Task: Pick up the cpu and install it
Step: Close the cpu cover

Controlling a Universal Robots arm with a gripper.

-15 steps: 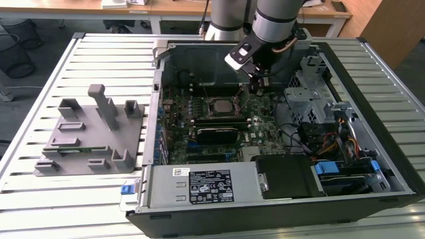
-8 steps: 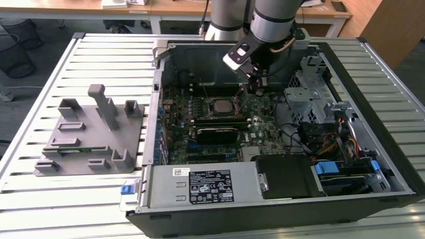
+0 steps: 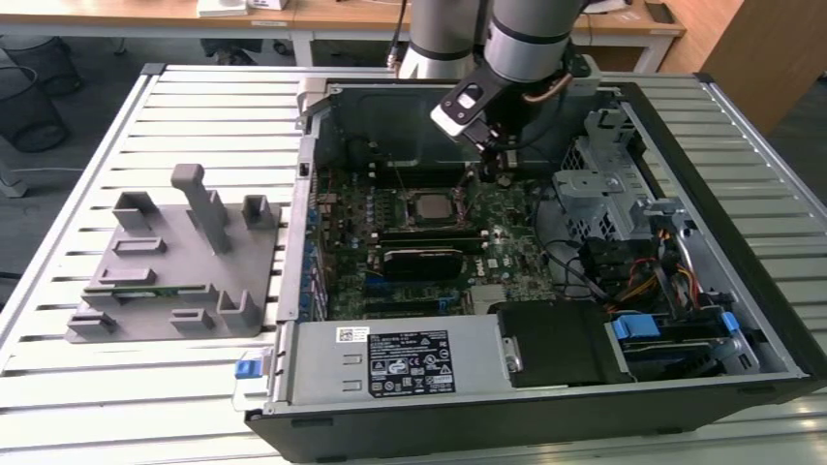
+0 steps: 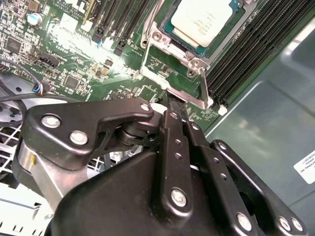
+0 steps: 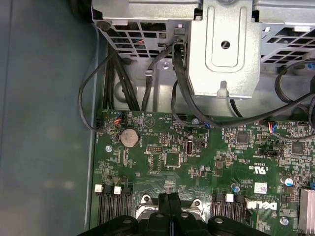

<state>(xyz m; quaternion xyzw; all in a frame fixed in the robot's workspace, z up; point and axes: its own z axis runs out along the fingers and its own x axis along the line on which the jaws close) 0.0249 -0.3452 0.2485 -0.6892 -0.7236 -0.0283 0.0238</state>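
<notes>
The cpu (image 3: 431,204) lies flat in the socket on the green motherboard (image 3: 514,237), its silvery top facing up. In the second wrist view the cpu (image 4: 204,19) sits inside the socket, and a hinged metal frame (image 4: 173,73) stands tilted at the socket's edge. My gripper (image 3: 502,172) hovers low over the board, just to the exterior view's right of the socket. Its black fingers (image 4: 173,123) are pressed together, with the tips right at the metal frame's edge. The gripper (image 5: 169,197) is shut in both wrist views, and nothing shows between the fingers.
The open black computer case (image 3: 762,320) lies on a slatted white table (image 3: 207,116). A grey fixture block (image 3: 181,262) stands at the exterior view's left. A metal drive cage (image 5: 224,49), black cables (image 5: 184,93) and the power supply (image 3: 401,358) crowd the board.
</notes>
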